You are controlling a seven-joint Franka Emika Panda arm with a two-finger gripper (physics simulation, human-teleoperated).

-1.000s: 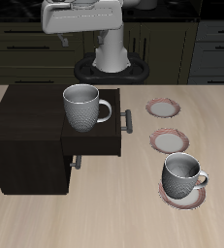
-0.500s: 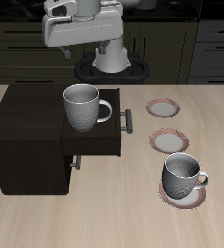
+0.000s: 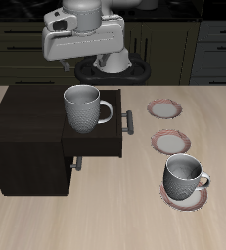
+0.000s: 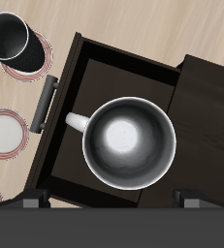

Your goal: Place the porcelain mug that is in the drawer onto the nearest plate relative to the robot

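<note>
Cabinet [image 3: 26, 142] at the table's edge, its drawer [image 3: 95, 137] pulled out with the mug [image 3: 83, 107] upright inside. Gripper [image 3: 82, 64] hangs above, apart, fingers spread. Beside the drawer: three plates [image 3: 165, 109], one bearing a second mug [image 3: 184, 177]. The wrist view shows the drawer's floor [image 4: 113, 82].

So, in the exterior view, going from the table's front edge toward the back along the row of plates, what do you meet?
Mug on a plate → bare plate → bare plate, nearest the robot's base.
</note>
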